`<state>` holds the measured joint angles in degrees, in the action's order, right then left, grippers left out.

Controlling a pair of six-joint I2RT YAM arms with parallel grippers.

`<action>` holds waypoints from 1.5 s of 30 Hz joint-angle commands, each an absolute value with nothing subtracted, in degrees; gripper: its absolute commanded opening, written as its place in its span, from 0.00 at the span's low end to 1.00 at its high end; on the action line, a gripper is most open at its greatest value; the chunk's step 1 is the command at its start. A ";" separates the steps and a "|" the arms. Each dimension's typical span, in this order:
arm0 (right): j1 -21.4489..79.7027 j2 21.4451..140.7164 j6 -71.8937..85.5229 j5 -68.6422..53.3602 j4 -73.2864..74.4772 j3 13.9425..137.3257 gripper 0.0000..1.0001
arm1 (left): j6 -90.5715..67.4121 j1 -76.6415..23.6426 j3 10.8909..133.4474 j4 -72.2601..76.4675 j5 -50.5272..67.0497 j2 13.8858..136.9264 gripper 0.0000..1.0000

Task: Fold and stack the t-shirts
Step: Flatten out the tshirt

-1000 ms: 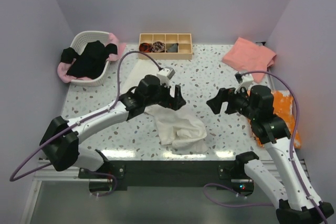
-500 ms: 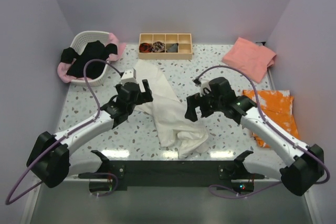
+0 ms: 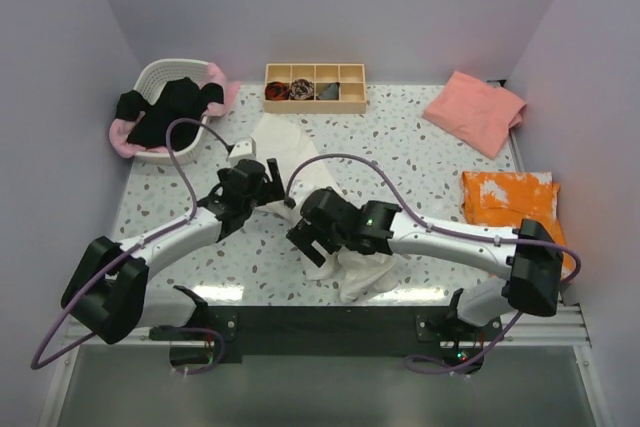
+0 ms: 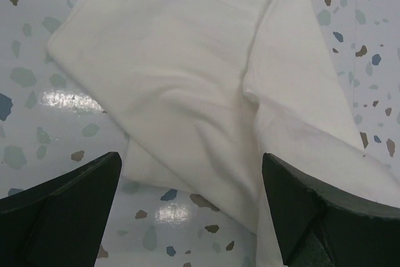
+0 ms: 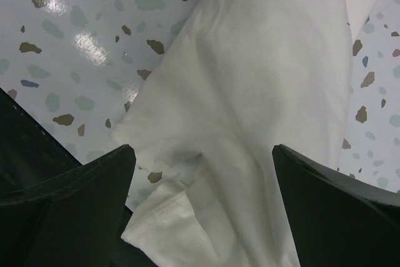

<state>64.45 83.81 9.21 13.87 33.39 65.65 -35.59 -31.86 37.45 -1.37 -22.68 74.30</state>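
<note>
The cream-white t-shirt (image 3: pixel 283 142) lies crumpled down the middle of the speckled desk (image 3: pixel 420 162), from near the wooden tray (image 3: pixel 314 67) to the front edge. The left end effector (image 3: pixel 268 185) hangs over its upper part; the left wrist view shows the fingers (image 4: pixel 62 204) spread wide above smooth folds of the cloth (image 4: pixel 206 92), gripping nothing. The right end effector (image 3: pixel 308 239) hangs over the bunched lower part, its fingers (image 5: pixel 325 204) also apart above a hem (image 5: pixel 262 92). A salmon-pink t-shirt (image 3: pixel 476 110) lies at the far right corner. A black t-shirt (image 3: pixel 170 112) drapes over a light pink one (image 3: pixel 122 137) in the white basket (image 3: pixel 160 72).
</note>
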 commanded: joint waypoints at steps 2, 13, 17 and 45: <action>72.58 88.23 9.05 28.03 34.10 66.44 0.94 | -37.26 -25.51 39.46 0.35 -20.14 75.58 1.00; 83.31 99.31 8.88 36.30 34.10 68.73 0.90 | -36.39 -21.80 36.92 2.99 -13.89 76.29 1.00; 83.93 99.84 9.14 36.47 35.06 68.73 0.91 | -36.21 -21.71 36.30 3.95 -13.36 76.11 1.00; 81.83 108.81 10.20 38.06 38.15 69.88 0.42 | -34.19 -20.13 35.07 4.57 -10.72 75.67 1.00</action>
<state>83.50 109.58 9.43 36.56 37.08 70.06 -35.75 -20.75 35.70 2.09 -11.14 76.64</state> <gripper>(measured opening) 0.486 0.997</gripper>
